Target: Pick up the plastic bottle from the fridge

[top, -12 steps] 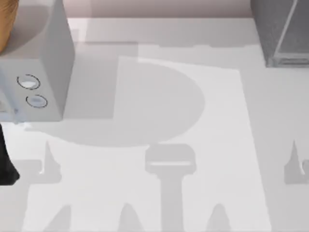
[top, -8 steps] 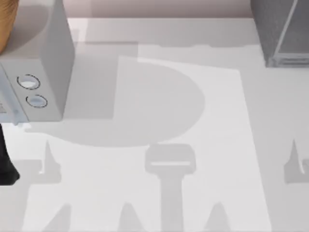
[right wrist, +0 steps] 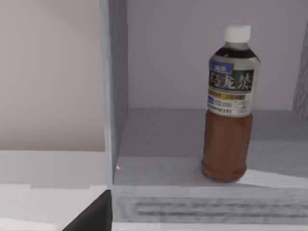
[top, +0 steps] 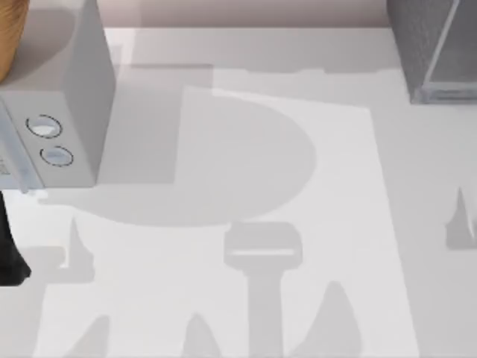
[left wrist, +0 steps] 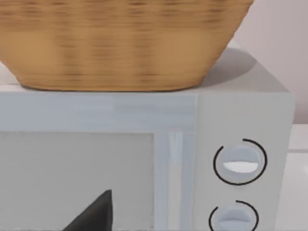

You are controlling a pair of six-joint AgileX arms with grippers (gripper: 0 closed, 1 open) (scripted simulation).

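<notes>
We judge the bottle (right wrist: 230, 103) – upright at the fridge's (top: 436, 52) two-o'clock corner – light, slippery, crushable; grip its lower body – whether either jaw pair is open, we cannot tell.

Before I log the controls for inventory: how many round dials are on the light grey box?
2. Both sit on the box's front, at the table's left: the upper dial directly above the lower dial, which the frame partly crops.

Bottle (right wrist: 231, 103) upright inside fridge (top: 436, 48) at table's (top: 246, 186) far right
</notes>
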